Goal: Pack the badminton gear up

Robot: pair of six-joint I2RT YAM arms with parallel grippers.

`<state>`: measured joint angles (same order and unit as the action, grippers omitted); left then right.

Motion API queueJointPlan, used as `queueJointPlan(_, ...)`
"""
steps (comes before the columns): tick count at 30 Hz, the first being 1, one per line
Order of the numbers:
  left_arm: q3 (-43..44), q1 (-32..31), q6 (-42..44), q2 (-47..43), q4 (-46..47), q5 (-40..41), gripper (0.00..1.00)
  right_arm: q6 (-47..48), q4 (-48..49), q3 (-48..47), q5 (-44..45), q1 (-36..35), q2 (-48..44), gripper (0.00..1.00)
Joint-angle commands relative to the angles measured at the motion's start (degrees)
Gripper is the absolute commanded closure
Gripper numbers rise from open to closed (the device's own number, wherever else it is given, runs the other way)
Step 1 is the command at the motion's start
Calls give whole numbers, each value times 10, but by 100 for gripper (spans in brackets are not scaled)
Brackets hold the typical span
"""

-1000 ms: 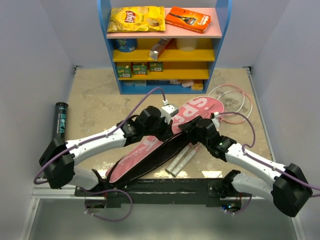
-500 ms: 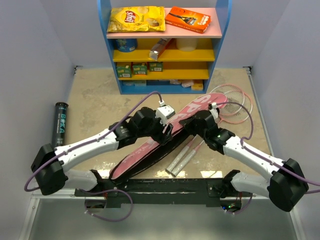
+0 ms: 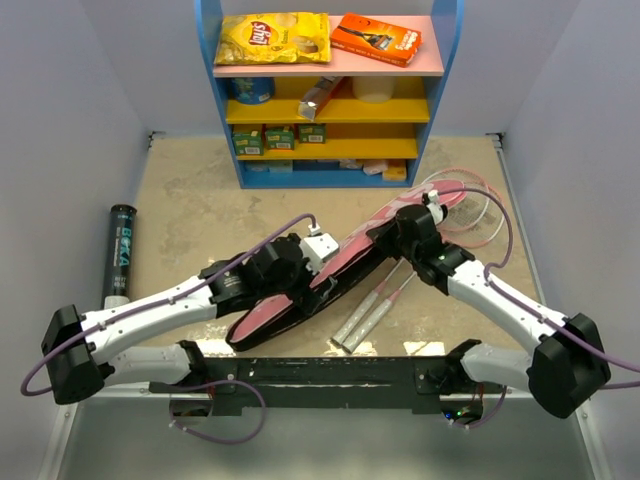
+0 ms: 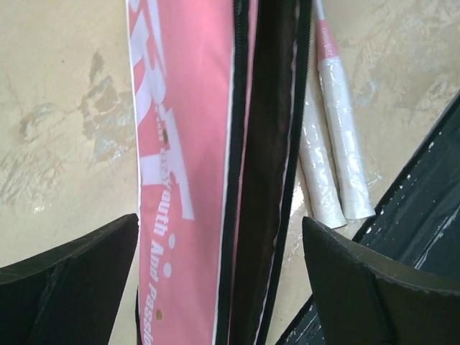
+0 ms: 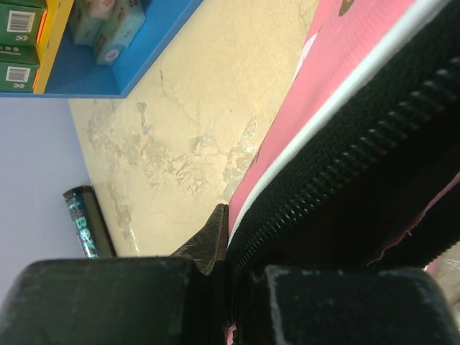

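The right gripper bites on the black zippered edge of the pink racket bag. Its 2 fingers appear pressed together with only that seam between them, though the close, dark wrist view leaves some doubt. Seen from above, the grip sits near the bag's wide end, where the arm covers most of the white lettering.

The left gripper hovers over the bag's narrower half, its 2 fingers spread wide apart. They straddle the bag's width and hold nothing. Beneath them the bag lies unzipped, its dark interior showing as a long slot between the pink lettered panel and the zipper.

Just beside the bag's open side lie the 2 badminton rackets, outside the bag. Their white-wrapped handles rest side by side and touching on the beige tabletop. In the overhead view the handles point toward the arms' bases. The thin shafts run under the right arm to the round heads near the table's far right edge, next to the bag's wide end.

The long black tube lies well apart from the rest, along the left wall. At the back stands a blue shelf unit, with a yellow crisp packet and an orange box on its pink top shelf.
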<state>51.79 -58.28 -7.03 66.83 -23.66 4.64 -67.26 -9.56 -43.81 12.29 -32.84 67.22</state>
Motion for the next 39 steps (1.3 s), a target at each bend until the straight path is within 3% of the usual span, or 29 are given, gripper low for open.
queueJointPlan(1,-41,-2,-37,-56,16,48,0,37,7,-30,-12,15,-27,100)
queueJointPlan(4,-62,0,-90,-108,27,104,0,44,5,-19,-24,28,-47,100)
queueJointPlan(7,-77,3,-81,-129,47,102,0,49,6,-7,-34,36,-63,100)
queueJointPlan(13,-34,6,-93,-63,-44,123,0,63,-1,-1,-53,48,-78,100)
queueJointPlan(18,-49,1,-74,-62,-41,57,6,78,-6,-9,-70,66,-75,100)
queueJointPlan(30,-73,0,-71,-146,-25,12,8,99,0,-36,-106,91,-24,100)
queueJointPlan(39,-87,-6,-55,-96,-14,-23,17,93,11,-38,-111,92,-11,100)
